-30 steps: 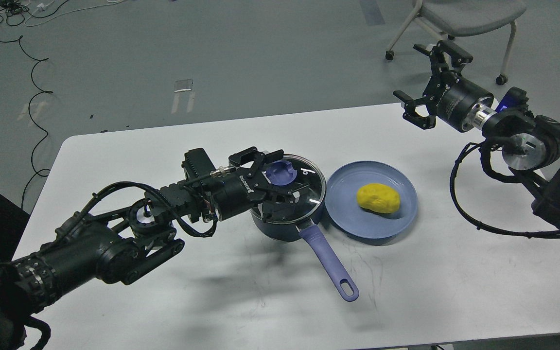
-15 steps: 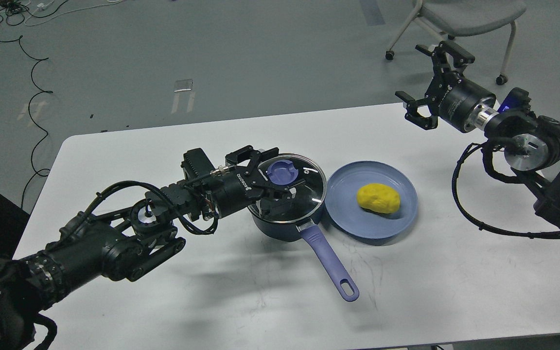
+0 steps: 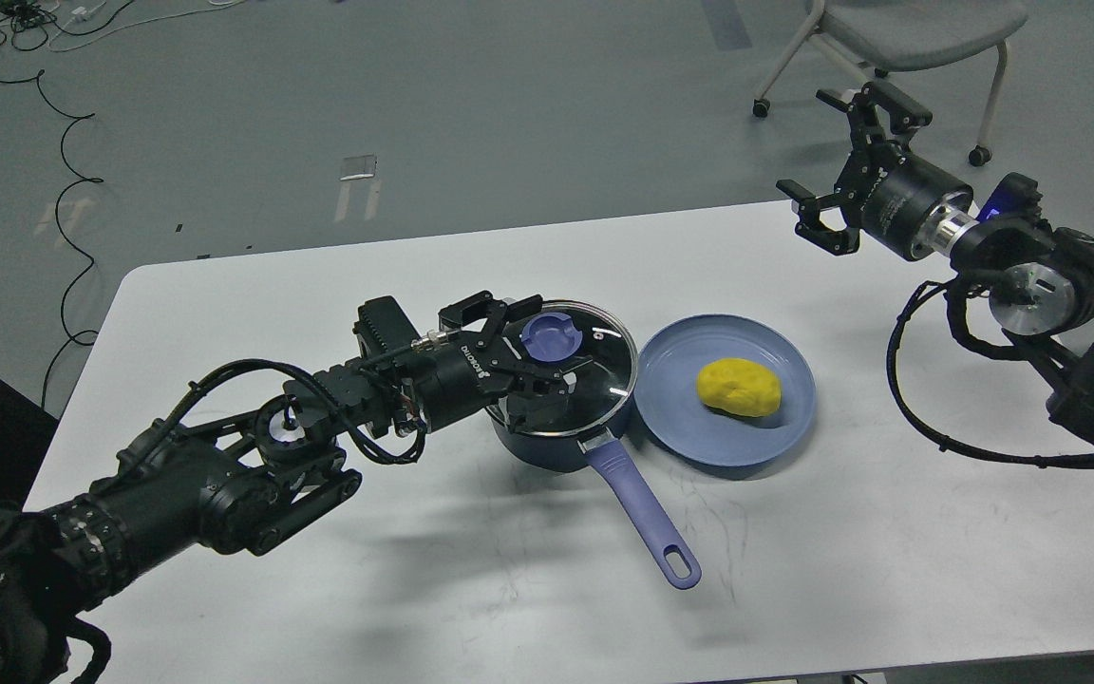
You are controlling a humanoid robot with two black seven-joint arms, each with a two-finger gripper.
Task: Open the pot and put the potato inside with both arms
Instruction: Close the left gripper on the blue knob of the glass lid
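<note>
A dark blue pot [image 3: 537, 445] with a long purple handle [image 3: 643, 508] stands mid-table. Its glass lid [image 3: 604, 366] is on, with a purple knob [image 3: 550, 337] on top. My left gripper [image 3: 547, 342] is open over the lid, one finger on each side of the knob, with gaps to it. A yellow potato [image 3: 740, 387] lies on a blue plate [image 3: 775, 432] just right of the pot. My right gripper [image 3: 849, 152] is open and empty, raised above the table's far right corner.
The white table [image 3: 414, 589] carries only the pot and plate. A grey chair [image 3: 917, 24] on castors stands behind the right arm. Cables [image 3: 63, 171] lie on the floor at the far left.
My left gripper has drawn back slightly to the left, showing more of the knob. My right gripper has drifted a little to the right. Pot, lid and potato have not moved.
</note>
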